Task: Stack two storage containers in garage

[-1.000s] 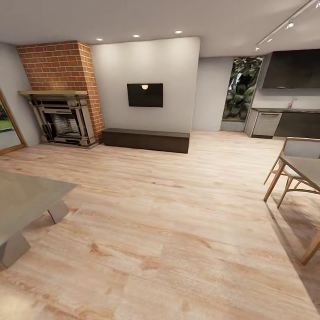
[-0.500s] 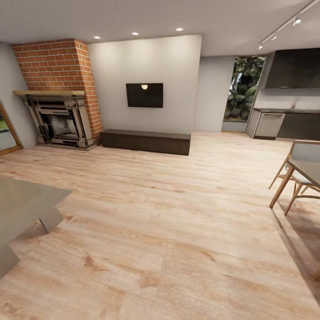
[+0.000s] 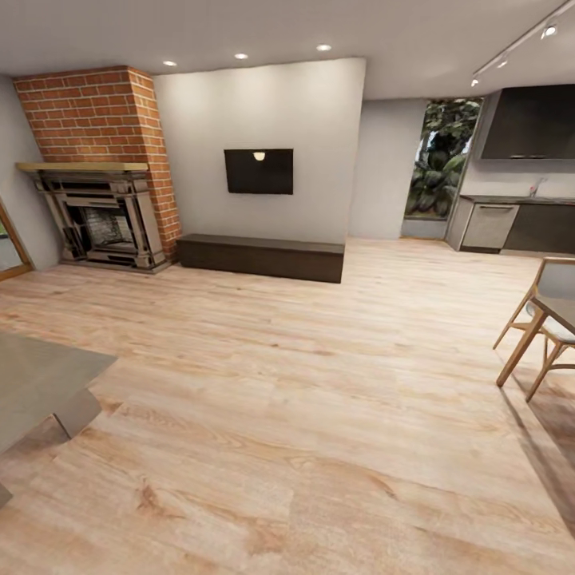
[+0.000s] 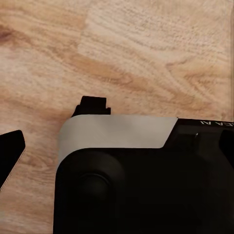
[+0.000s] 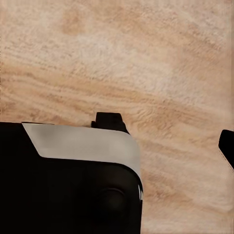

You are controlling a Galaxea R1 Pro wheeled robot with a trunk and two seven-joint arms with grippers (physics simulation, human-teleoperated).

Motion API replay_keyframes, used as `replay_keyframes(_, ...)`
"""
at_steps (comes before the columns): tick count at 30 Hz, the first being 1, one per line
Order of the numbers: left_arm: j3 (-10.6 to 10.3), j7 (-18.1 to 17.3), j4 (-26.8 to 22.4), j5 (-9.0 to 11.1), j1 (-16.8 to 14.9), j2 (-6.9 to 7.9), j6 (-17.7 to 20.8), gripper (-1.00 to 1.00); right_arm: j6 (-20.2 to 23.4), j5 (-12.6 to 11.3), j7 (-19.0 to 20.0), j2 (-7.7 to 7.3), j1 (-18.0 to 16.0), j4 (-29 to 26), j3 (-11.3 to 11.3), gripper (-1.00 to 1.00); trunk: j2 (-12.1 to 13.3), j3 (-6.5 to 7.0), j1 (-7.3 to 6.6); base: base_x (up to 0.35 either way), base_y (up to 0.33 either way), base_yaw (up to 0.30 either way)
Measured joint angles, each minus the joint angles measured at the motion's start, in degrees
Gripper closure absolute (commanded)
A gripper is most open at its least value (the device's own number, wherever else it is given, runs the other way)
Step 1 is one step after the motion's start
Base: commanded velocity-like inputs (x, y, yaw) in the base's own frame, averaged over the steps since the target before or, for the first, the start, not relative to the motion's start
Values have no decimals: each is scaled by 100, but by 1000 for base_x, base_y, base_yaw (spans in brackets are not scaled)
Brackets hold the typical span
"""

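Light wood-plank floor (image 3: 319, 415) pretty much everywhere, so we're in the living room. Landmark = red-brick fireplace (image 3: 92, 168) at the far wall. Just beside it, on the side toward the kitchen, sits 1 low dark bench (image 3: 259, 257) w/ 1 black TV (image 3: 258, 171) on the pale wall above. Further along past that, 1 glass opening w/ green plants (image 3: 439, 160), then dark kitchen cabinets (image 3: 523, 220). On the fireplace's other side, a sliver of wood-framed glass door (image 3: 9, 251). Well apart from the fireplace, nearer to us: corner of 1 grey table (image 3: 40, 379), and across the room 1 wooden chair (image 3: 543, 319) tucked at another table edge. 3 ceiling spots lit above the TV wall.

Left gripper (image 4: 53, 131): 2 dark fingertips over bare planks, spread apart, nothing between them. One fingertip (image 4: 92, 105) pokes up over the grey-and-black robot body. Right gripper (image 5: 168, 131): same deal, tips spread wide, nothing pinched, only floor planks under it.

Floor here is warm tan, visible grain & knots, long boards.
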Motion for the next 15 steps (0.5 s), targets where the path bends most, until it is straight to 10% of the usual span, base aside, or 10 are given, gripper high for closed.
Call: replay_keyframes(15,0,0,0,0,0,0,1,-100,9,0,0,1,2,0,0,-100,0,0,0,323,0,0)
